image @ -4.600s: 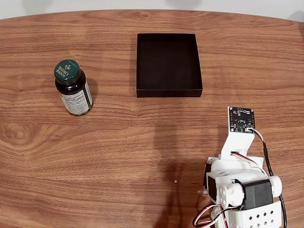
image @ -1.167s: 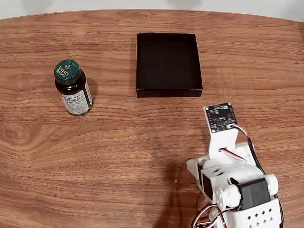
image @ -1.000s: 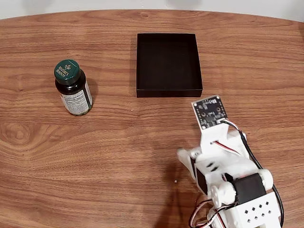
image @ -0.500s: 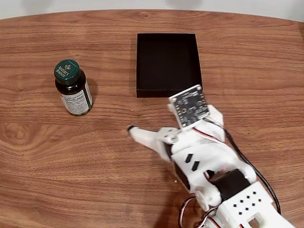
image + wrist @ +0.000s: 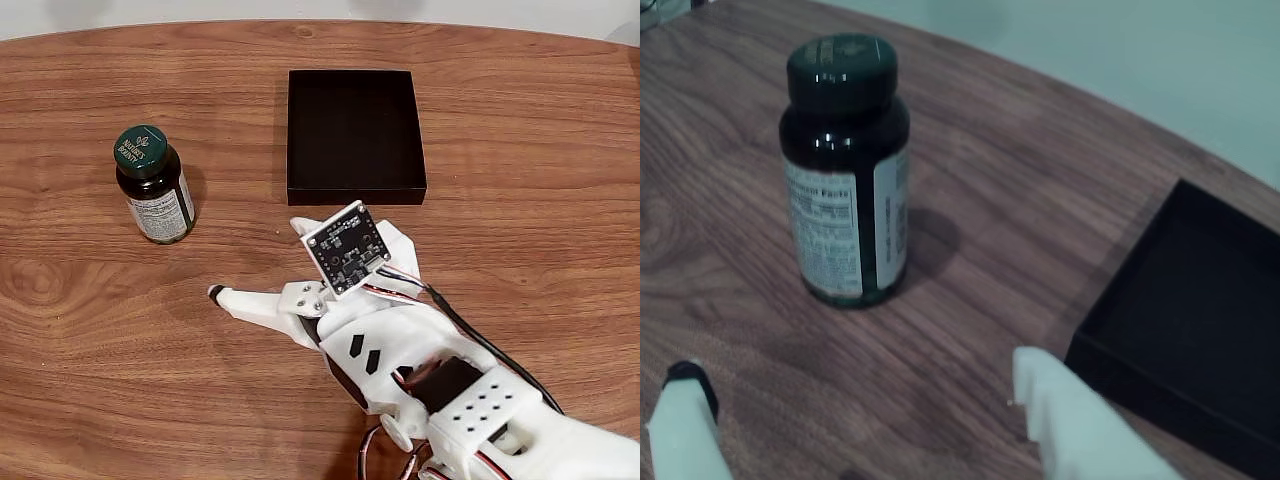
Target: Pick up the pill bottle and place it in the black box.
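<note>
Since the earlier frames your arm swung out from the lower right of the fixed view and stretched left across the tabletop [image 5: 90, 340], so the pincer [image 5: 258, 262] now pointed toward the pill bottle [image 5: 153, 186] instead of sitting folded near the base. Nothing else shifted: the bottle stood upright where it had been, at the left, and the black box [image 5: 355, 190] lay untouched at the top centre, well apart from it. To my eye that meant you were partway through the approach, with the grasp itself not yet begun.

The pincer was spread and empty. In the wrist view its two white fingertips [image 5: 1080, 430] sat wide at the bottom edge, the bottle [image 5: 845, 170] ahead of them and near, with bare wood between.

The bottle was a small dark brown cylinder, glossy, with a dark green screw cap and a white printed label wrapped round it; that smooth round wall would likely want a square, centred pinch. The box [image 5: 1200, 320] was a shallow matte-black tray with low straight walls. The tabletop was wood-grained and smooth; the arm's shells were white plastic with a bare circuit board on top
</note>
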Controlling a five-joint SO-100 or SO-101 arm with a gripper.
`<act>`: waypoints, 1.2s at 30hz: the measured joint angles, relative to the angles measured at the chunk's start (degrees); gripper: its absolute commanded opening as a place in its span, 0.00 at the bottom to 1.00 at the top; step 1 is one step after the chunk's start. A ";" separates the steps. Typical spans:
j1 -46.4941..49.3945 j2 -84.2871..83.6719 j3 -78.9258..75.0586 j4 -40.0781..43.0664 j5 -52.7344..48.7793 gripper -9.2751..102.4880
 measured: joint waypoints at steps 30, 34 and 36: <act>1.76 -40.25 -18.63 -21.62 -3.52 0.42; 2.20 -46.05 -21.09 -24.52 -3.52 0.42; 2.37 -48.25 -22.32 -25.31 -3.52 0.42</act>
